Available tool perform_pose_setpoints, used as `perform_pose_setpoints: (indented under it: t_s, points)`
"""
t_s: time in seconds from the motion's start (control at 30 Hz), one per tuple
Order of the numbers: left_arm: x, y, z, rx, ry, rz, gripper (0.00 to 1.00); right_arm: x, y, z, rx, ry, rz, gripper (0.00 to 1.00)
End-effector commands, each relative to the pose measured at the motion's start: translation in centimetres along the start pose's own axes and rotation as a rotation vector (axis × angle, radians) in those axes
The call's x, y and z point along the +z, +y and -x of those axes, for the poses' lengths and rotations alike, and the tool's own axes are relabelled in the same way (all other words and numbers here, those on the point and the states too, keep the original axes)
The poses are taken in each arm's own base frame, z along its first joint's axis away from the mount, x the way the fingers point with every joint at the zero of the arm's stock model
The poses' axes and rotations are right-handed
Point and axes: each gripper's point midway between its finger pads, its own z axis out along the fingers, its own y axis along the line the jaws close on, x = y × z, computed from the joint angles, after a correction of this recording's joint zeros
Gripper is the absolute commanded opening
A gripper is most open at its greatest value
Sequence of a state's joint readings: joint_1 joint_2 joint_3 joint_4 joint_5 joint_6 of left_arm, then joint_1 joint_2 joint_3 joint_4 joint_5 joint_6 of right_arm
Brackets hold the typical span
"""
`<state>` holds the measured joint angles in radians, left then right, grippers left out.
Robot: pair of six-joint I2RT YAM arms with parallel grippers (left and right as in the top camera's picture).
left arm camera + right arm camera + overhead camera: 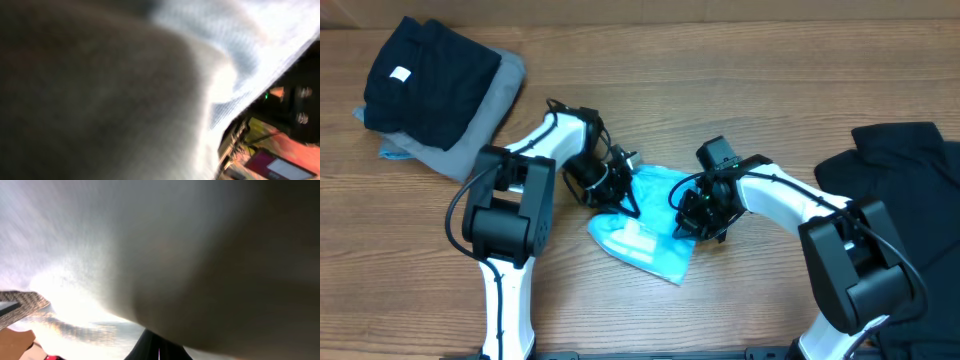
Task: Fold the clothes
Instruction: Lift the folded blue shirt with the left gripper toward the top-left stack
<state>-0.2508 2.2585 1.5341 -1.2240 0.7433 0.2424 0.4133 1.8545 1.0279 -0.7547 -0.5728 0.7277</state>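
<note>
**Blue T-shirt pinched at one side, its fold nearly done**

Closest to us is cloth. Pale fabric of the blue T-shirt lies right over the left wrist lens, and the same shirt blanks out nearly all of the right wrist view, so only the right camera shows its own fingertips, at the bottom edge.

From overhead, the blue T-shirt sits bunched near the middle of the table, with a white patch showing on its upper face. The left gripper is at its left edge and the right gripper at its right edge. Both sets of jaws are closed tight, but we judge only the left to be nipping a fold of the shirt.

On progress, a folded pile of one black piece on a grey one rests at the far left corner, which we take as finished work. The blue shirt is crumpled but already folded small, so we think its folding is nearly done. A loose black garment at the right edge looks unfolded and waiting.

We see no basket, box or tray; everything lies straight on the tabletop.
</note>
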Motion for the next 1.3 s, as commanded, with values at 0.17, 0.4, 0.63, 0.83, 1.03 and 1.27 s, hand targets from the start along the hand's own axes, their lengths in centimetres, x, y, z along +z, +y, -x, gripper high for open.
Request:
perform_pose_setpoints:
  t_s: [0.17,0.4,0.63,0.83,1.03,1.27]
  points:
    - [-12.3,-2.3,4.1,0.130,-0.242,0.082,0.04,-7.5,4.6,0.4,-0.199,-0.153,0.144,0.05]
    - [-23.0,-3.1,5.9,0.110,-0.511,0.134,0.04,-8.6,4.7,-0.3,-0.204,-0.165,0.153,0.05]
    - [-35.4,-0.5,6.4,-0.002,-0.880,0.179,0.04,-8.5,4.2,-0.7,-0.189,-0.149,0.139,0.05]
    - [-42.6,3.8,5.4,-0.135,-1.114,0.179,0.04,-8.4,3.7,-1.2,-0.160,-0.126,0.121,0.05]
    - [-47.8,8.2,3.8,-0.293,-1.290,0.244,0.04,-8.2,2.9,-1.9,-0.123,-0.093,0.093,0.05]
    - [-49.7,12.3,4.5,-0.430,-1.382,0.336,0.04,-8.1,2.5,-2.3,-0.108,-0.077,0.081,0.04]
